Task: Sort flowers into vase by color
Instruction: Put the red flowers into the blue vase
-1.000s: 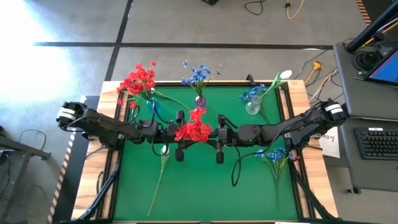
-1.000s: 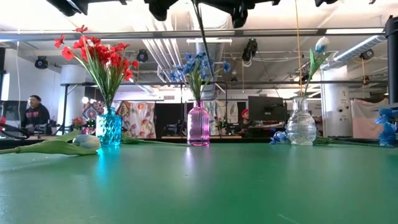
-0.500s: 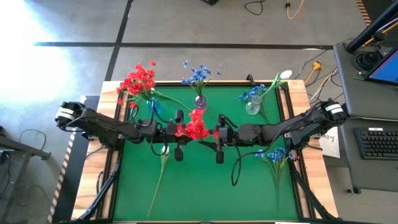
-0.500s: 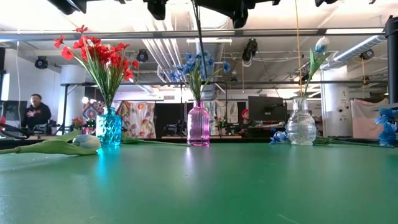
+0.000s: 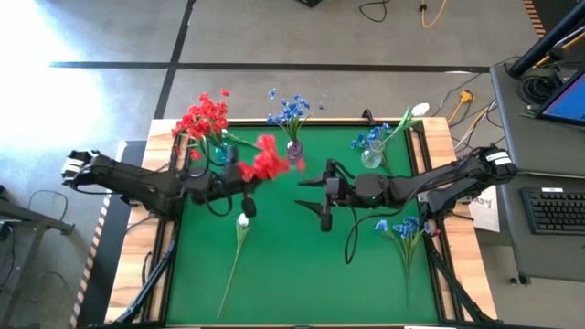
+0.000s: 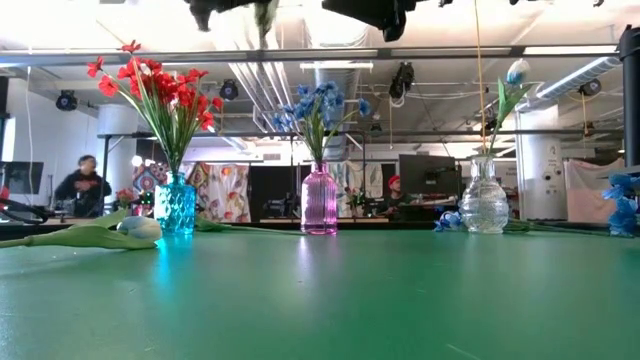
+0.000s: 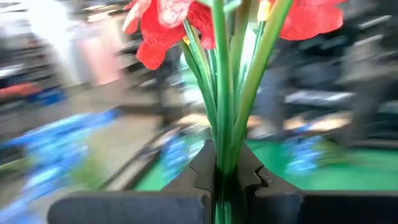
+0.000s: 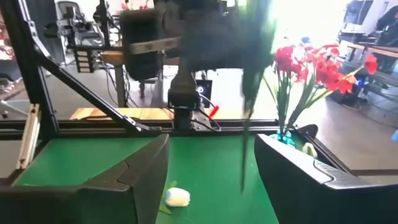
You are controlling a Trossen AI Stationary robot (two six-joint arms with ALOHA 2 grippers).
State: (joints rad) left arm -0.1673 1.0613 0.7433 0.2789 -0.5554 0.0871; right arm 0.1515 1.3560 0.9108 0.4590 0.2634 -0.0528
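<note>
My left gripper (image 5: pixel 238 175) is shut on a bunch of red flowers (image 5: pixel 266 163), held high over the table near the teal vase (image 5: pixel 219 152). That vase (image 6: pixel 175 205) holds more red flowers. My right gripper (image 5: pixel 309 182) stands open at mid-table, level, with nothing between its fingers (image 8: pixel 211 174). A pink vase (image 6: pixel 319 200) holds blue flowers. A clear vase (image 6: pixel 485 198) holds a white bud. A white tulip (image 5: pixel 241 225) lies flat on the mat. My left gripper pinches the bunch's green stems (image 7: pixel 225 163) between its two fingers, below the red blooms (image 7: pixel 163 25). The fingers lie level, coming from the table's left, across the stems. The bunch is lifted clear of the table, blooms up and leaning toward the right.
Loose blue flowers (image 5: pixel 402 228) lie by the mat's right edge. The three vases stand in a row along the far edge. The green mat (image 5: pixel 292 274) is bare toward the near edge. A person (image 6: pixel 82 185) sits in the room beyond.
My left gripper has shut on the red bunch and carried it up and toward the table's far left, nearer the teal vase. My right gripper has opened and let the bunch go.
</note>
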